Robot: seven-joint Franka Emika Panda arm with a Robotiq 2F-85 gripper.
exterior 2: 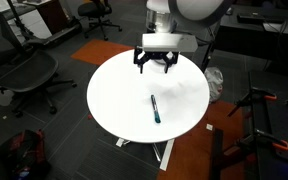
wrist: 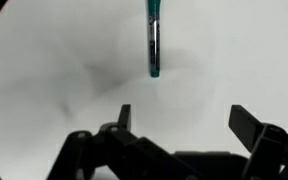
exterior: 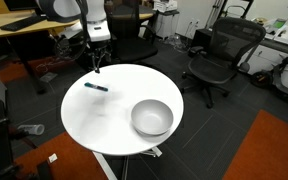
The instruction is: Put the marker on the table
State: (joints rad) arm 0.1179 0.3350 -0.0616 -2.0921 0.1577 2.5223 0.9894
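Note:
The teal-blue marker lies flat on the round white table, apart from everything else. It also shows in an exterior view on the table and in the wrist view on the tabletop. My gripper hangs above the tabletop, open and empty, in both exterior views. In the wrist view the two fingers stand wide apart with nothing between them, and the marker lies beyond the fingertips.
A white bowl sits on the table away from the marker. Black office chairs stand around. A wooden desk is behind the arm. There is orange carpet on the floor.

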